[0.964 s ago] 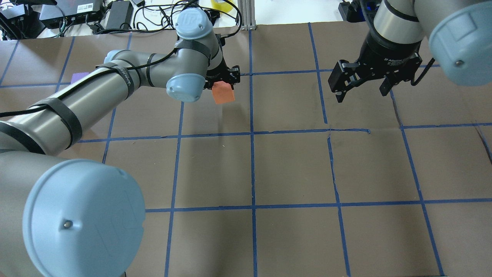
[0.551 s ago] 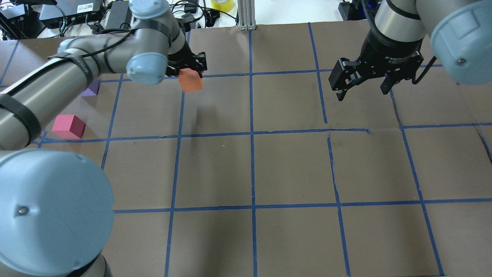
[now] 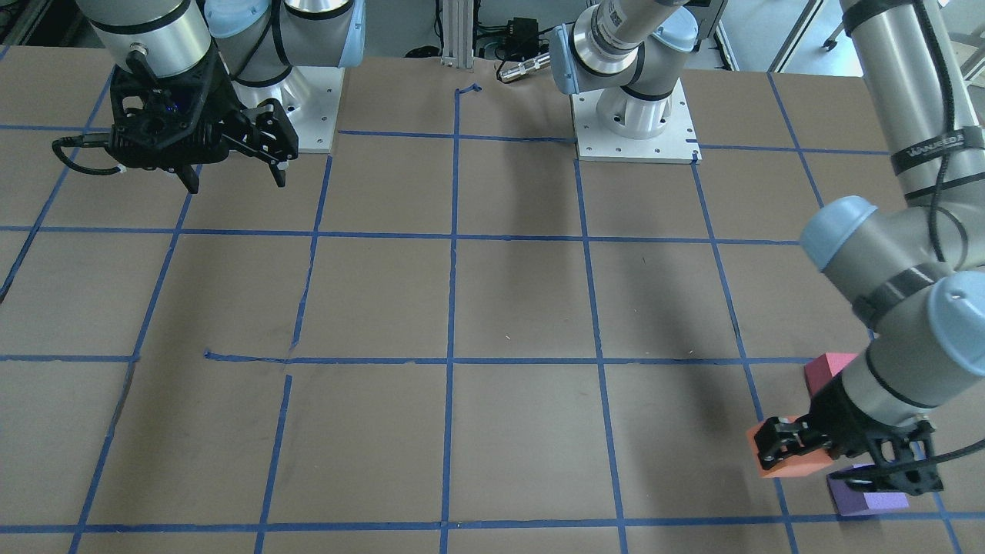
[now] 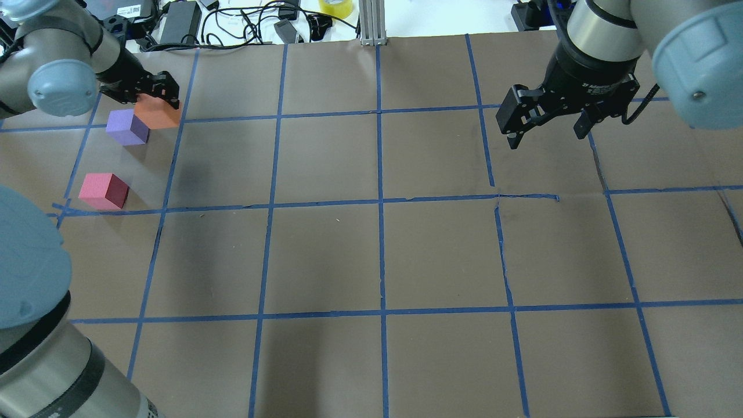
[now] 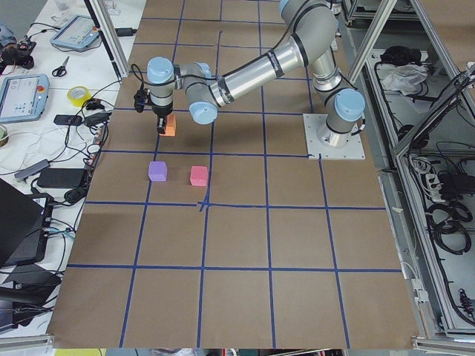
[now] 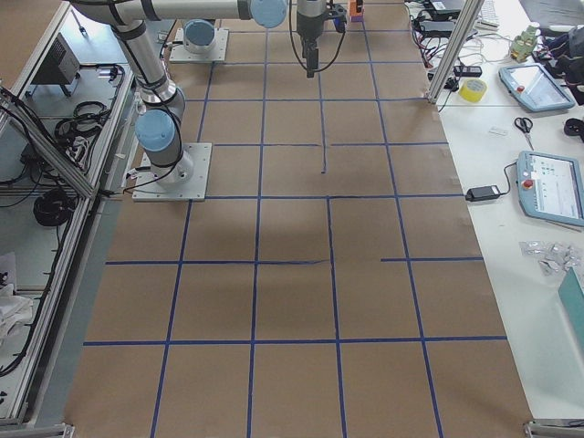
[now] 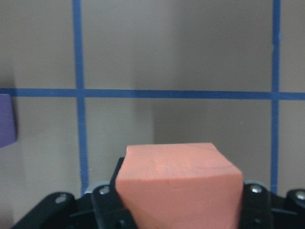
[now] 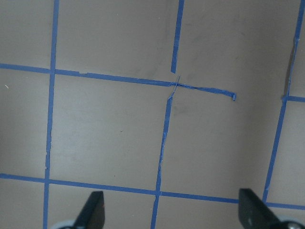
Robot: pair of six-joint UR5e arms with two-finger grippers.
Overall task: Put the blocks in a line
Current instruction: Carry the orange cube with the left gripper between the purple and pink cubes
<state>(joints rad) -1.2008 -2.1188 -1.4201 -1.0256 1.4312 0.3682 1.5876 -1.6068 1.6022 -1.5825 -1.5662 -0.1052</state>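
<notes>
My left gripper (image 4: pixel 154 97) is shut on the orange block (image 4: pixel 158 114) and holds it low over the table at the far left. It sits just right of and behind the purple block (image 4: pixel 126 126). The pinkish-red block (image 4: pixel 103 190) lies nearer me, apart from both. The front view shows the orange block (image 3: pixel 793 460), the purple block (image 3: pixel 866 500) and the pinkish-red block (image 3: pixel 827 369). In the left wrist view the orange block (image 7: pixel 178 186) fills the jaws, with the purple block (image 7: pixel 6 119) at the left edge. My right gripper (image 4: pixel 545 139) is open and empty, hovering at the far right.
The table is brown paper with a blue tape grid (image 4: pixel 380 200). Cables and power bricks (image 4: pixel 180 20), a yellow tape roll (image 4: pixel 335 7) and an aluminium post (image 4: pixel 371 23) lie along the far edge. The arm bases (image 3: pixel 635 127) stand on the robot's side.
My left gripper has carried the orange block leftward from the far middle of the table to beside the purple block. The right gripper has stayed put and open.
</notes>
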